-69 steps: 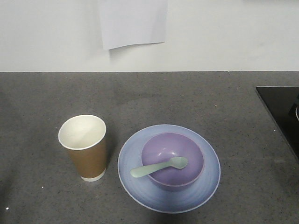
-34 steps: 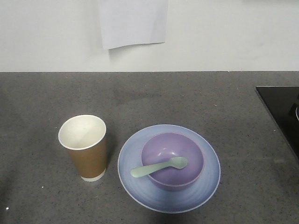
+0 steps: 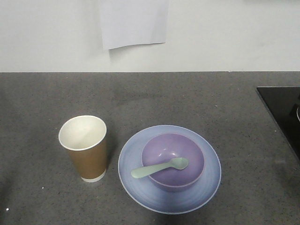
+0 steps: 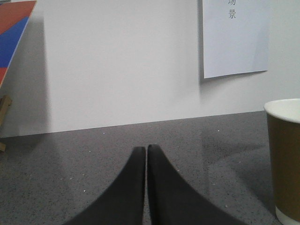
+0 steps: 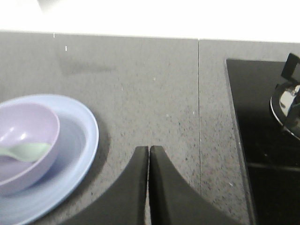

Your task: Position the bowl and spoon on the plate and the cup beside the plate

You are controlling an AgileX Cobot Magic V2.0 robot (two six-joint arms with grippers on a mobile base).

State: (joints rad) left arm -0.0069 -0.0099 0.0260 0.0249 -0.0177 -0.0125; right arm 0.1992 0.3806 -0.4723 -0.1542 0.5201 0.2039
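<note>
Nearest the front camera, plate (image 3: 140, 187) sits on the grey counter (image 3: 243, 187) with its front rim just inside the frame edge. Bowl (image 3: 187, 152) is centred on it. Spoon (image 3: 159, 168) lies in the bowl, scoop inside, handle over the bowl's left rim and pointing at the cup. Cup (image 3: 84, 150) stands upright just beside the plate's left edge, not touching it.

Change over the last second: none that I can see. Plate, bowl, spoon and cup sit where they did in both earlier front frames. My read is that the layout is done and both arms are backed off, nothing left to place.

Left gripper (image 4: 145, 154): jaws pressed together, nothing between them, well above bare counter with the cup at its right. Right gripper (image 5: 149, 154): same, tips together, empty, over the counter between the plate and the black cooktop (image 5: 262, 140).

Farther back: white wall (image 3: 225, 33) with a paper sheet (image 3: 133, 23) taped up.

Hard to make out:
- neither arm appears in the front view
- left wrist view cuts the cup at the right and bottom edges
- right wrist view crops the plate and bowl, and the metal fitting on the cooktop is cut off, can't identify it
- coloured panel at top left of the left wrist view is only a corner
</note>
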